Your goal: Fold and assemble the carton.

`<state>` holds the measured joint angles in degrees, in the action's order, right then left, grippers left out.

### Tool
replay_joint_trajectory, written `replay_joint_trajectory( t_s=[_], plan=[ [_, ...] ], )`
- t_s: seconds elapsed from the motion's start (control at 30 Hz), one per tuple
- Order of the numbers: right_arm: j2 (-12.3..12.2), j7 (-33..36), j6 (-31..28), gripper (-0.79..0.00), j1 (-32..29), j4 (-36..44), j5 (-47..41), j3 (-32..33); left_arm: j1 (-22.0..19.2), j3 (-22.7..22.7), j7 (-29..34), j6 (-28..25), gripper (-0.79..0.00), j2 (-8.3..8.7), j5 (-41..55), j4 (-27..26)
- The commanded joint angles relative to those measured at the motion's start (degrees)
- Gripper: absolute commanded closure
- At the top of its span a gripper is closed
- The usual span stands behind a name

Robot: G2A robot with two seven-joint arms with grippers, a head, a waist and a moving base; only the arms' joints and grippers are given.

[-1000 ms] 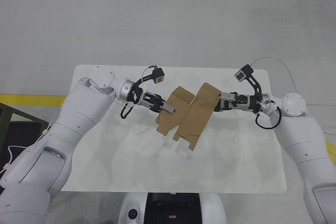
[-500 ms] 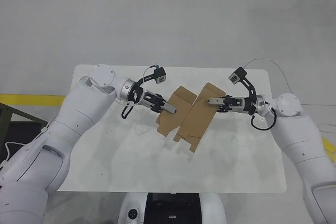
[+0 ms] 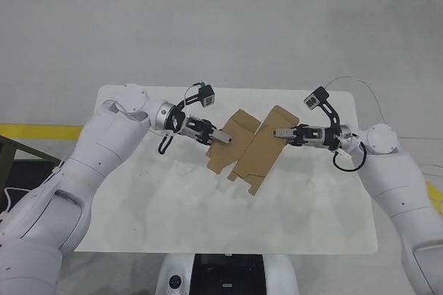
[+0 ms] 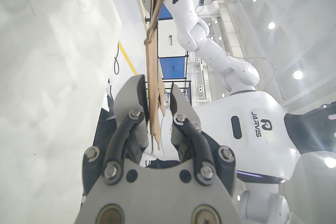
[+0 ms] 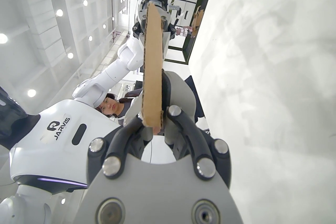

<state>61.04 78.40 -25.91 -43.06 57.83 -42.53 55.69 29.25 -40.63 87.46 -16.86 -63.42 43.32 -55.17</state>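
The carton (image 3: 251,147) is a flattened brown cardboard blank with its flaps spread, held up over the white table (image 3: 133,214) between both arms. My left gripper (image 3: 223,138) is opening around its left edge. In the left wrist view the cardboard (image 4: 152,64) runs edge-on between that gripper's fingers (image 4: 139,96). My right gripper (image 3: 279,133) is shut on the opposite edge near the far right flap. In the right wrist view the carton (image 5: 152,64) stands edge-on in the jaws, hiding one finger, with the other finger (image 5: 178,99) pressed against it.
The table's front half lies bare under the carton. A dark green frame (image 3: 0,147) stands off the table's left side, beside a yellow floor line (image 3: 37,131). The table's rear edge is close behind both grippers.
My right gripper has slid inward along the carton's right edge and shut its jaws. The left gripper rose slightly toward the rear. The carton shifted a little up and back.
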Motion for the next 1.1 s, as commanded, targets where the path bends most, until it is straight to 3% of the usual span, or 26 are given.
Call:
replay_joint_trajectory(
  t_s=[0.0, 0.2, 0.37, 0.5, 0.73, 1.07],
  plan=[
    [-0.1, -0.3, -0.3, 0.000, -0.1, -1.4, -0.9, 0.6, 0.2, -0.9, -0.6, -0.6, -0.785, -0.04, 1.7, 1.3],
    [0.1, -2.4, -2.1, 0.000, -0.9, -7.1, -6.4, 3.2, 1.1, -4.0, -5.2, -5.2, -0.785, -0.34, 5.0, 6.4],
    [0.3, -9.7, -2.2, 0.000, -2.7, -7.2, -7.3, 4.9, 2.1, -4.9, -7.2, -7.2, -0.785, -1.36, 8.1, 9.6],
    [-0.2, -17.1, -1.9, 0.000, -5.3, -3.0, -3.4, 6.4, 2.1, -3.7, -10.7, -8.9, -0.785, -3.03, 8.4, 11.8],
    [-1.8, -29.4, 1.7, 0.000, -12.7, 9.5, 5.9, 10.5, 2.2, -1.6, -17.9, -11.8, -0.785, -5.72, 6.1, 11.2],
    [-2.8, -34.0, 7.4, 0.000, -19.6, 20.2, 10.3, 14.2, 2.1, -0.9, -24.3, -13.6, -0.785, -8.07, 3.0, 12.1]
  ],
)
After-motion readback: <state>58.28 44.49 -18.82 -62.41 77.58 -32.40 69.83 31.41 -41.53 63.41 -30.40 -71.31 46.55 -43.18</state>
